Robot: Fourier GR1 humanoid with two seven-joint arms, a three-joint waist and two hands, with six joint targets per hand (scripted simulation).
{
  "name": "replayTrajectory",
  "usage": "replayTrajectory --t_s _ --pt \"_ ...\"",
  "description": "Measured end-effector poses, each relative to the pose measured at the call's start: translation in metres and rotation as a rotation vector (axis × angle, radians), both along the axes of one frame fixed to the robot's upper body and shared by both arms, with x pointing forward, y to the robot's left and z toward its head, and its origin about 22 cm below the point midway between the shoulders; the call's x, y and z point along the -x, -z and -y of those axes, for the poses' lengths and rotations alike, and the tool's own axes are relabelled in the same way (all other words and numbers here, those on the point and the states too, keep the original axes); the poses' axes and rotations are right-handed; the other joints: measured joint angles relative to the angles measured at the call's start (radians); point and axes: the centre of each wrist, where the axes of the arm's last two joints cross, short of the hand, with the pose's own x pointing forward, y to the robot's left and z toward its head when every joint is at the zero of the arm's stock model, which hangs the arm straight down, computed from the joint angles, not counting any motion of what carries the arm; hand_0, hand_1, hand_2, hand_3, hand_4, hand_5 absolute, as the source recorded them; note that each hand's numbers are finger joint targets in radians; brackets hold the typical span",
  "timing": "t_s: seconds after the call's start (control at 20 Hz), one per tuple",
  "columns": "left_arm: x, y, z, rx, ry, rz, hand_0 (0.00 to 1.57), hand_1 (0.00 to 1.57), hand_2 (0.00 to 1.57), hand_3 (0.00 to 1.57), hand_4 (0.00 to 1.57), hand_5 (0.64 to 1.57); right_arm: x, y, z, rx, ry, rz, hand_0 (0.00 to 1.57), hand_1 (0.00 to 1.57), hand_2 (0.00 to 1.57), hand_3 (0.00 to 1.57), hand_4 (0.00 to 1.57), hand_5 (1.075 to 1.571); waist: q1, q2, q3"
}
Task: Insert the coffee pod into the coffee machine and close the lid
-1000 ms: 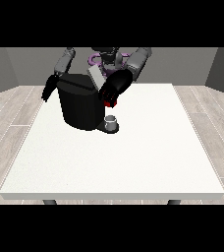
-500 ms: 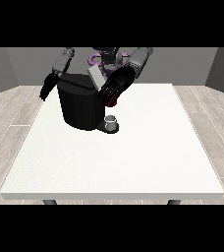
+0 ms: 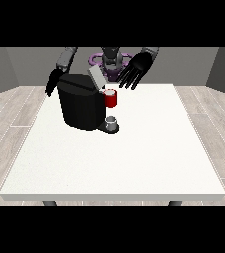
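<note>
The pod point(image 3: 111, 98) sits at the front top of the machine point(image 3: 82, 101), its lid point(image 3: 95, 77) raised. The hand at the view's right point(image 3: 136, 70) hovers beside it, fingers spread, holding nothing. Best to come down over the lid and press it squarely onto the pod

A plain room is shown, like a test room or lab more than a home. A big white table point(image 3: 134, 163) is set on a floor of pale wood planks point(image 3: 8, 128). Bare grey walls point(image 3: 16, 69) are seen behind. Only a black coffee machine point(image 3: 80, 106) and a small cup point(image 3: 112, 121) are placed on the table, and a robot point(image 3: 112, 59) is stood behind it.
</note>
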Motion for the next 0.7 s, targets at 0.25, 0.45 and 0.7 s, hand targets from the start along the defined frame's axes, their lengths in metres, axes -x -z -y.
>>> replayTrajectory --t_s 0.25,0.45,0.7 --pt "0.007 0.058 0.006 0.315 0.067 -0.098 0.00 0.00 0.00 0.00 0.42 1.571 0.022 0.030 0.021 -0.010 0.057 -0.079 0.00 0.00 0.00 0.00 0.00 1.571 0.084 -0.108 -0.0016" --pt "0.022 0.124 0.012 0.659 0.051 -0.232 0.00 0.00 0.00 0.00 0.07 1.571 0.043 0.051 0.030 -0.020 0.094 -0.130 0.00 0.00 0.00 0.00 0.00 1.571 0.146 -0.210 -0.0028" --pt "0.062 0.211 0.009 0.899 -0.029 -0.398 0.00 0.00 0.00 0.00 0.39 1.571 0.054 0.053 0.031 -0.055 0.074 -0.142 0.00 0.00 0.00 0.00 0.00 1.571 0.208 -0.351 -0.0020"
